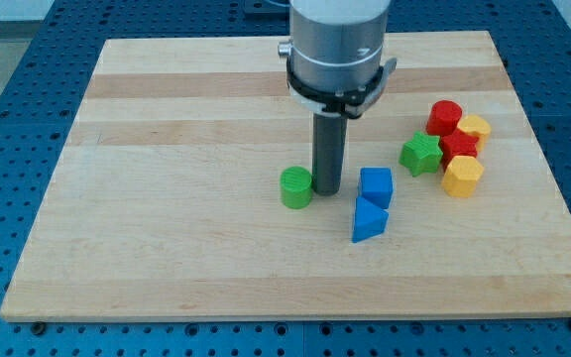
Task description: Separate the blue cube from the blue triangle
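The blue cube [376, 185] sits near the board's middle, with the blue triangle [369, 220] touching it just below. My tip [327, 190] rests on the board just left of the blue cube, between it and a green cylinder [296, 187]. The tip is close to both, with a small gap to the cube.
A cluster sits at the view's right: a green star [421, 154], a red cylinder [445, 117], a yellow block [475, 128], a red block [459, 147] and a yellow hexagon [462, 176]. The wooden board [167, 198] lies on a blue perforated table.
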Motion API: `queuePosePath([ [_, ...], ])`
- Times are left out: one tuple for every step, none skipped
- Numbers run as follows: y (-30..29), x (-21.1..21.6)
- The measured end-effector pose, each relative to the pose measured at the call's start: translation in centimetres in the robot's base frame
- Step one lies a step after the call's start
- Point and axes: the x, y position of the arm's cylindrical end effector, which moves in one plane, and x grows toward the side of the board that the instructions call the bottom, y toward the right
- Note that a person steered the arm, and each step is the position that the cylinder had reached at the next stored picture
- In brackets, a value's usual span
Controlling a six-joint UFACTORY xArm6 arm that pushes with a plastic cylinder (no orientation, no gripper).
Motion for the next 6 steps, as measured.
queuePosePath([
  [1.6, 1.5],
  [3.6, 1.5],
  [6.7, -1.1],
  [7.3, -2.4],
  [7.3, -2.4],
  [7.2, -2.1],
])
